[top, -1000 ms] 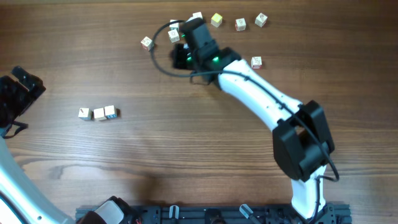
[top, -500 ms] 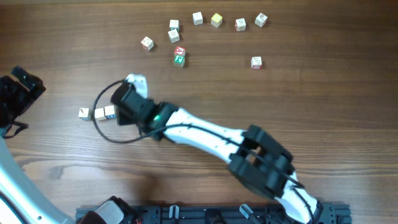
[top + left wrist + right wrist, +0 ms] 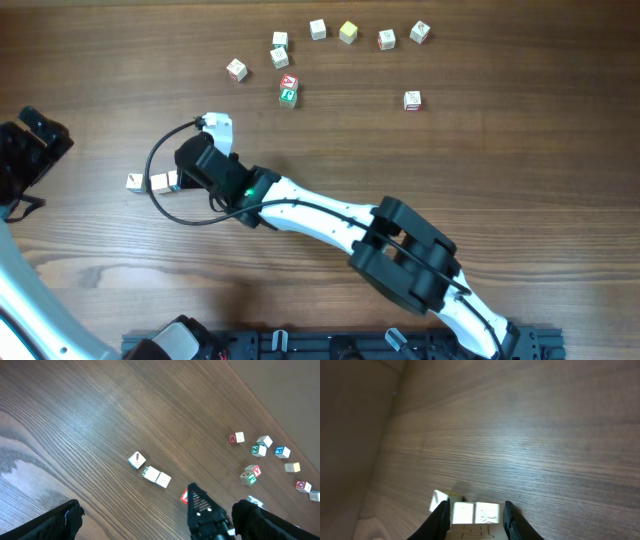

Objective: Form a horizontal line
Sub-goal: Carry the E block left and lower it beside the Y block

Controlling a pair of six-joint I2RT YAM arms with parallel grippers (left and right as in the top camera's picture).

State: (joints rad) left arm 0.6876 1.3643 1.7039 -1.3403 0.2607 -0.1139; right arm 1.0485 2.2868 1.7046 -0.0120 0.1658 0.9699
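Well, your wooden table fills every view, and a plain beige surface shows past its far edge in the left wrist view. Your right arm is the biggest thing on it, stretched from the near right corner across to the left half, with a black cable looping out from its wrist over the wood. Your left gripper hangs at the left edge with its jaws spread wide and nothing between them. Your right gripper is low over the table with its jaws clamped on a red-faced cube.

That cube sits just beside the right end of the horizontal line, with a small gap showing in the left wrist view. The line lies in the left half of the table as three whitish cubes in a row, the left end one turned slightly and carrying a red mark; the right gripper covers part of the right end cube from overhead.

Well apart, near the far edge, lie the loose cubes, a scattered arc of ten, among them a yellowish cube and a green-faced cube touching a red one
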